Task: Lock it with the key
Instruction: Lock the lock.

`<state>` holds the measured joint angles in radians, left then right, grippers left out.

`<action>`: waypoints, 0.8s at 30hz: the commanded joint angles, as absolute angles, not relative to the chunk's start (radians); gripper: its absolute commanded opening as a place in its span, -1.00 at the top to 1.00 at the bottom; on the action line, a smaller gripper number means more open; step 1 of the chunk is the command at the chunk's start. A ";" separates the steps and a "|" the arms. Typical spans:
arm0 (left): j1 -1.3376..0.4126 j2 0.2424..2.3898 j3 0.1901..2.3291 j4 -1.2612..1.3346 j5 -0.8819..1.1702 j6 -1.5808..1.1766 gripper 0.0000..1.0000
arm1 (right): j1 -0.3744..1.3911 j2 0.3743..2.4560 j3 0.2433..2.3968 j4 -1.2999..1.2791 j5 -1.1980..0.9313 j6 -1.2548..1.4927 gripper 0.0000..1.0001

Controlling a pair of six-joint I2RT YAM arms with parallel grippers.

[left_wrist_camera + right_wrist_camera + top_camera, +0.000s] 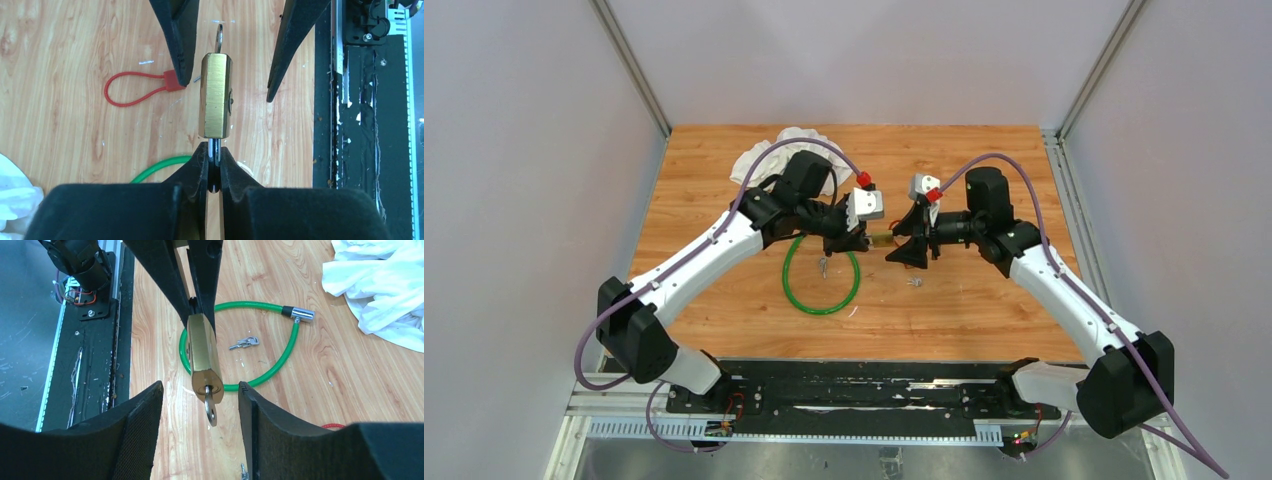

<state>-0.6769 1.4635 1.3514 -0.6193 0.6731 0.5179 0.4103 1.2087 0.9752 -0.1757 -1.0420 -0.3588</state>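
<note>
Right gripper (200, 386): jaws apart, flanking the key (211, 407), touching nothing. The key is thin flat steel seated in the padlock (202, 350). I'd pinch its bow on the flats, since edge-on will likely slip. The padlock is a smooth brass block, probably heavy and rigid, in mid-air over the wood table (325, 390). Left gripper (214, 149) is clamped on its shackle (215, 165).

This is a robotics lab test cell. A wood-grain tabletop (984, 300) sits boxed in by plain pale panel walls (864, 60), framed with aluminium posts (632, 65) at its far corners. Along its near edge run a scuffed black mounting plate (854, 395) and a slotted metal rail (794, 432), where two white-and-black robot arms (714, 245) are bolted, trailing purple cables (576, 358) and exposed wiring (80, 292). Handling props fit the setting: a padlock (202, 350) held up between the arms, and a green cable lock (821, 290) and white cloth (784, 145) on the wood.
</note>
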 commanded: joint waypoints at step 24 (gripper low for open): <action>-0.670 1.473 1.346 -0.699 0.698 0.622 0.99 | 0.416 1.209 1.026 -0.298 -1.011 -0.513 0.28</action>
